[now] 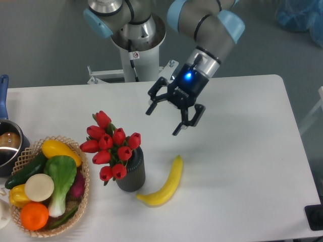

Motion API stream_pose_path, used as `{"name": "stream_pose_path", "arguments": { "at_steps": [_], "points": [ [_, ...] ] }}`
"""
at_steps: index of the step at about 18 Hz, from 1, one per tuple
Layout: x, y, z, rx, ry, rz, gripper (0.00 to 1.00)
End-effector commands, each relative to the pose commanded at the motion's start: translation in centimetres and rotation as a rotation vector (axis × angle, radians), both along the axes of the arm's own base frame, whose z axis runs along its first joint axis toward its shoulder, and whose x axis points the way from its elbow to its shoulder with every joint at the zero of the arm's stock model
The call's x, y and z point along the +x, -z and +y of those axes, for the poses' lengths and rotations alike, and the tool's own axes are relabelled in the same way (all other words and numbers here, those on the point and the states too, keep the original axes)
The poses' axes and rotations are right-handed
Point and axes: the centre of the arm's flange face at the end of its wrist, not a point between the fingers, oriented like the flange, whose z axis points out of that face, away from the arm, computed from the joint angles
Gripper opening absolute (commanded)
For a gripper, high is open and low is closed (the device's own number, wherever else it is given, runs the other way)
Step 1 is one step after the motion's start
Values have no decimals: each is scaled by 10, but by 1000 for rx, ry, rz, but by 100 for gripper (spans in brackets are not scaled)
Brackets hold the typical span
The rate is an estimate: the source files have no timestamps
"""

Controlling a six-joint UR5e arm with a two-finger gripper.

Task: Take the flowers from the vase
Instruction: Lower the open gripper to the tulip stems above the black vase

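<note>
Lab; robot arm on pedestal
</note>
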Motion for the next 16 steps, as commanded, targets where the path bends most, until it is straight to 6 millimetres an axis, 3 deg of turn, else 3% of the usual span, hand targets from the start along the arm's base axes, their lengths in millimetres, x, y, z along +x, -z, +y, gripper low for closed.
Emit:
{"name": "stream_pose_path", "arguments": {
  "at_steps": [7, 16],
  "points": [
    [-3, 11, 39, 44, 62, -24, 100],
    [15, 21, 62, 54, 116, -53, 100]
  ]
}}
